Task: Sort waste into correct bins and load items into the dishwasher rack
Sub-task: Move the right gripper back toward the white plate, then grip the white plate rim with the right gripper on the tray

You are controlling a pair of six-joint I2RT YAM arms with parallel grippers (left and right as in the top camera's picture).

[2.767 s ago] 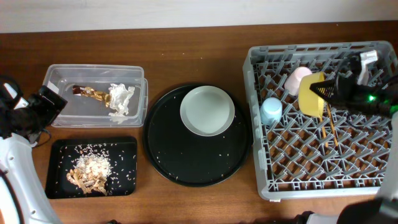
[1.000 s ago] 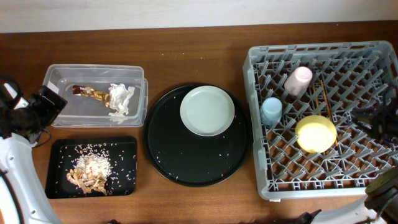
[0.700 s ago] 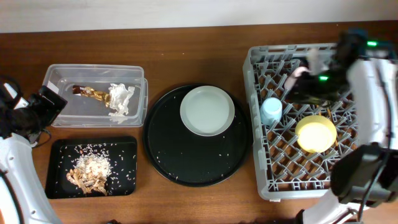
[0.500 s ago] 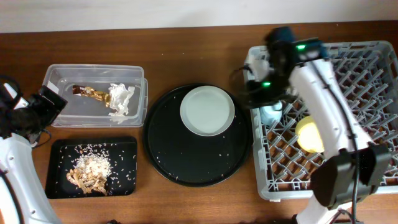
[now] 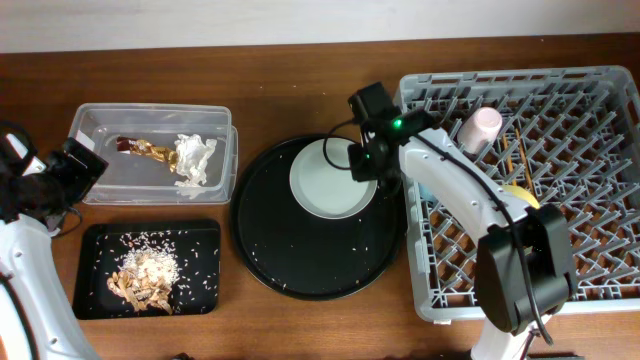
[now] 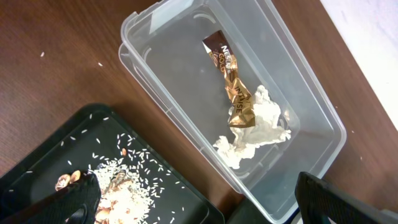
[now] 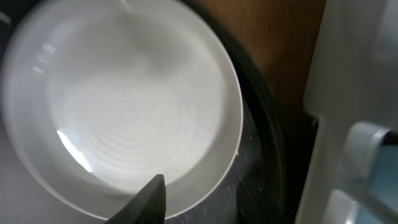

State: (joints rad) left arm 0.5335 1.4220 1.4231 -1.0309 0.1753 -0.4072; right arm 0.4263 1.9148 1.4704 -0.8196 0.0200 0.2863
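Note:
The pale round plate point(image 5: 330, 185) lies on the large round black tray point(image 5: 300, 260); it fills the right wrist view point(image 7: 124, 106). My right gripper point(image 5: 362, 165) is open at the plate's right edge, one finger point(image 7: 149, 202) over the plate, holding nothing. The grey rack point(image 5: 560, 270) holds the pink-and-white cup point(image 5: 481, 127), chopsticks point(image 5: 520, 150) and yellow bowl point(image 5: 522, 195), which is partly under my arm; the blue cup is hidden. My left gripper point(image 5: 72, 168) is open and empty above the clear tub point(image 6: 168, 106) holding the gold wrapper point(image 6: 236, 99) and tissue point(image 6: 258, 134).
The small black tray point(image 5: 200, 240) at the front left holds food scraps and rice point(image 5: 145, 272). Loose rice grains dot the round black tray. My right arm reaches across the rack's left wall point(image 5: 412, 260) towards the plate.
My right gripper let go of the yellow bowl in the rack, then swung left out of the rack to the plate's right edge. The left arm has not moved.

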